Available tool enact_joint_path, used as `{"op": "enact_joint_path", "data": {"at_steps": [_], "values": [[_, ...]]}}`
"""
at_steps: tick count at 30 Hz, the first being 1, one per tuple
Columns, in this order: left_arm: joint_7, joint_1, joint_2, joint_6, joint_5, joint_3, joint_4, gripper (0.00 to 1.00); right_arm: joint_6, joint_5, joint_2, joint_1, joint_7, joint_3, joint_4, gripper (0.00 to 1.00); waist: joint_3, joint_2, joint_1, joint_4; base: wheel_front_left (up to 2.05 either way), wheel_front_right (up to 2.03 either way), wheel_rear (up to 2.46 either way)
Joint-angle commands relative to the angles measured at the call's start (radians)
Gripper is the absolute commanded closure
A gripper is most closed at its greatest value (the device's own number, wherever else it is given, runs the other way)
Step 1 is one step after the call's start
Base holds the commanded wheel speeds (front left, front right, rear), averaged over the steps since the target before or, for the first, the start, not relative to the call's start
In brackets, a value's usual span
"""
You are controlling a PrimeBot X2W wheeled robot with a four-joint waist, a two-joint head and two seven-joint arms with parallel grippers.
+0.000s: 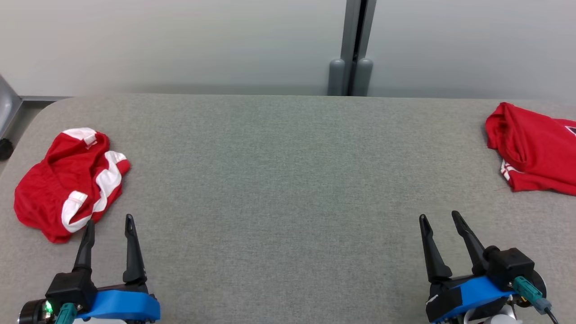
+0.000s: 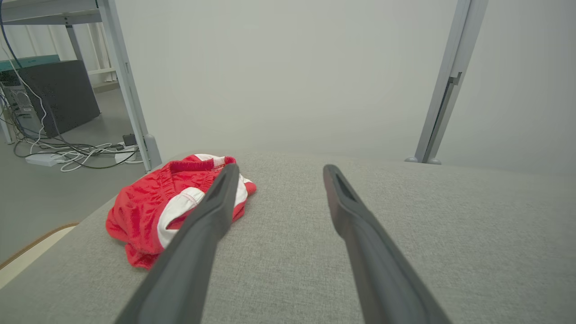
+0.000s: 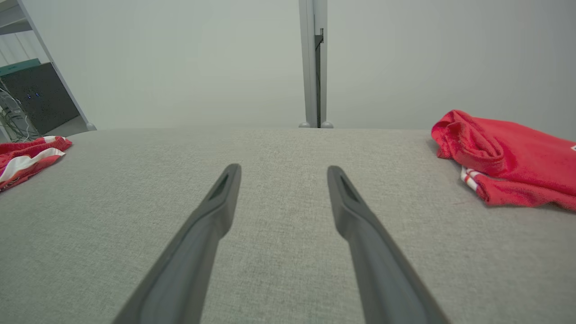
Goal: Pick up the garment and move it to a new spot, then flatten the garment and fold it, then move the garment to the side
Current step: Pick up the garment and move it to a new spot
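Observation:
A crumpled red garment with white stripes (image 1: 67,180) lies on the grey table's left side. In the left wrist view this garment (image 2: 148,202) sits just ahead and left of my fingers, partly behind the left one. My left gripper (image 1: 110,220) hovers open just right of the garment's near edge, holding nothing; its jaws stand wide apart (image 2: 281,167). My right gripper (image 1: 439,215) is open and empty over bare table at the lower right (image 3: 283,166). The striped garment (image 3: 22,157) shows far left in the right wrist view.
A folded red shirt (image 1: 535,148) lies at the table's far right edge (image 3: 508,153). The grey padded table (image 1: 288,171) has a rounded far-left corner. A pale wall with a grey post (image 1: 353,49) stands behind. Cables and a shelf frame (image 2: 67,150) sit on the floor left.

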Motion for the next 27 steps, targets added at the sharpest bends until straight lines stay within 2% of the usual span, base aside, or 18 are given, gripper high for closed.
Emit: {"op": "enact_joint_path", "data": {"at_steps": [1, 15, 27], "values": [[-0.004, -0.006, 0.006, 0.005, 0.000, 0.009, -0.002, 0.00, 0.000, -0.002, 0.000, 0.002, -0.003, 0.003, 0.001, 0.00, 0.010, -0.0002, 0.0000, 0.020, 0.00, 0.00, 0.00], [-0.004, -0.008, 0.002, 0.017, -0.013, 0.038, -0.011, 0.00, 0.000, -0.019, 0.000, -0.029, 0.005, 0.005, -0.006, 0.00, 0.041, -0.0002, 0.0000, 0.208, 0.00, 0.00, 0.00], [-0.004, 0.003, -0.005, 0.027, -0.024, 0.052, -0.023, 0.00, 0.000, -0.028, -0.001, -0.028, 0.019, 0.003, -0.019, 0.00, 0.060, -0.0002, 0.0000, 0.326, 0.00, 0.00, 0.00]]}}
